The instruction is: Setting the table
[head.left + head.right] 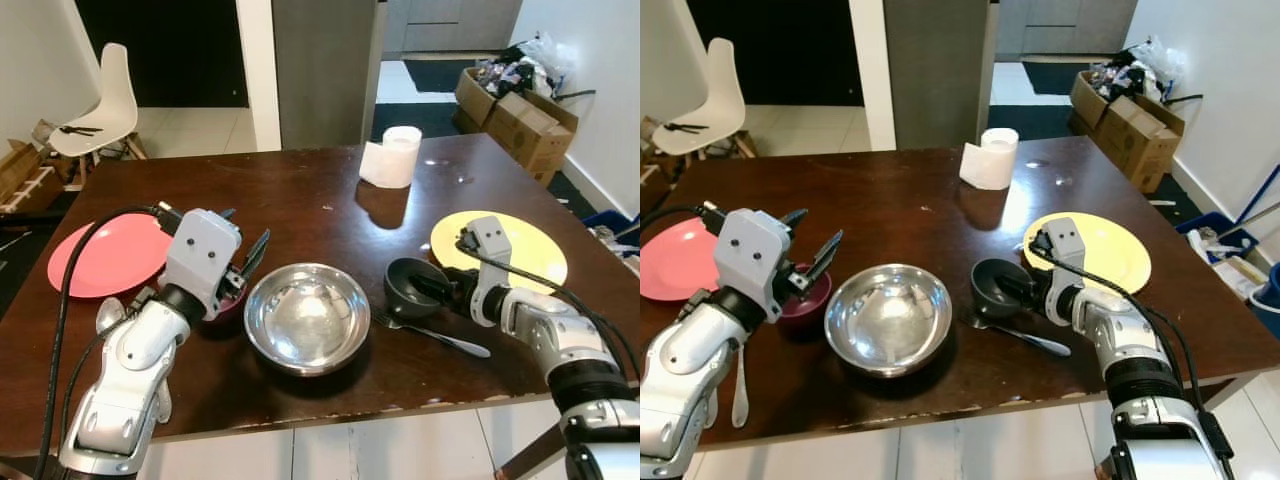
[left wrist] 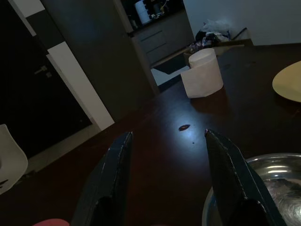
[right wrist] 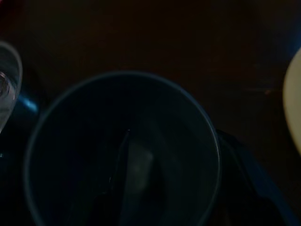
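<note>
I am grasping the dark bowl (image 1: 415,285) with the right gripper (image 1: 440,287); the yellow plate (image 1: 525,245) lies just beyond, rightward. The left gripper (image 1: 245,262) is hovering released.

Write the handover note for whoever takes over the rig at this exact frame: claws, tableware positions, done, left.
Left claw: open, hovering over the small maroon bowl, holding nothing.
Right claw: at the dark bowl, apparently gripping its rim; the grip itself is hard to see.
On the dark wooden table: pink plate at the robot's left, yellow plate at its right, steel mixing bowl in the front middle, a fork in front of the dark bowl, a spoon near the left edge, paper towel roll at the far side.
Done: both plates laid.
Left: likely bowls onto plates and cutlery beside them.
</note>
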You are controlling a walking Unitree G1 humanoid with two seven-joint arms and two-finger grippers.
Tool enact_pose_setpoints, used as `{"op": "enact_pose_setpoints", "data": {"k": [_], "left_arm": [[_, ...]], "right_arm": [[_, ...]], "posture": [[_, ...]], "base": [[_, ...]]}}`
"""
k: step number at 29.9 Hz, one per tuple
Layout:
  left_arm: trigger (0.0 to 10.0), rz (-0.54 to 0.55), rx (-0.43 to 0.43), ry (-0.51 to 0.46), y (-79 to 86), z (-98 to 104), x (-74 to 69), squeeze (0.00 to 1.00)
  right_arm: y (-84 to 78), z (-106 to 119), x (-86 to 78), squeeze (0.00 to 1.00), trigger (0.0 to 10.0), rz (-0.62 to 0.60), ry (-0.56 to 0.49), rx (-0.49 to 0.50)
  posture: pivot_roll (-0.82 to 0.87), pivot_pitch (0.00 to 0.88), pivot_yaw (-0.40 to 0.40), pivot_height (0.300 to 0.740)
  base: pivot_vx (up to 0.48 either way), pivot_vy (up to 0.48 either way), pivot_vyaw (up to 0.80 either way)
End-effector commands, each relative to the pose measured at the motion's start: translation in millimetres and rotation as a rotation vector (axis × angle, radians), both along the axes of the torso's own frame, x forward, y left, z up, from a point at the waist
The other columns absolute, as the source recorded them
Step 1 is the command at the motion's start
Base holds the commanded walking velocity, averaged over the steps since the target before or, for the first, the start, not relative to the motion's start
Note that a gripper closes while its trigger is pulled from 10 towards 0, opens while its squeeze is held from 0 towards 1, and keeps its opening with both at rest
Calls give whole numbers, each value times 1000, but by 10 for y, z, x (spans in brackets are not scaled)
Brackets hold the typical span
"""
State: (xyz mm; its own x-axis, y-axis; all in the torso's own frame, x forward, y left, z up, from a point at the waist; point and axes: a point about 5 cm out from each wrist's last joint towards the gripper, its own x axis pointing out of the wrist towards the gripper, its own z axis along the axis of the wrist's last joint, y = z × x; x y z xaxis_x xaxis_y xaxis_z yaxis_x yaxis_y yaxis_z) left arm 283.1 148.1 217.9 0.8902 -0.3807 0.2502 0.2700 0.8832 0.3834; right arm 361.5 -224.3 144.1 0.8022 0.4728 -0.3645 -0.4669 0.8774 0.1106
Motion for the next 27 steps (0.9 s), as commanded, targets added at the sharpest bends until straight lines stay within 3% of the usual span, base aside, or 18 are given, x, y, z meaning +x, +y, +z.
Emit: {"op": "enact_pose_setpoints", "data": {"k": [1,3,4,12,27], "left_arm": [[10000,5,0,12,32,-10,-35,0],[10000,7,-1,12,32,-11,-37,0],[10000,9,-2,13,30,-9,-40,0],[10000,12,-8,18,7,-12,-28,0],[10000,0,-25,21,-62,-32,13,0]], "right_arm": [[31,-116,-34,0,8941,49,60,-18],[43,-160,-52,0,8941,68,82,-24],[48,-196,-63,0,0,84,100,-27],[22,-164,-38,0,0,101,107,29],[-107,-9,10,0,0,41,16,90]], "posture": [[25,13,81,740],[25,13,81,740],[25,13,81,740],[8,0,82,740],[-18,0,81,740]], "base": [[0,0,0],[0,0,0],[0,0,0],[0,0,0],[0,0,0]]}}
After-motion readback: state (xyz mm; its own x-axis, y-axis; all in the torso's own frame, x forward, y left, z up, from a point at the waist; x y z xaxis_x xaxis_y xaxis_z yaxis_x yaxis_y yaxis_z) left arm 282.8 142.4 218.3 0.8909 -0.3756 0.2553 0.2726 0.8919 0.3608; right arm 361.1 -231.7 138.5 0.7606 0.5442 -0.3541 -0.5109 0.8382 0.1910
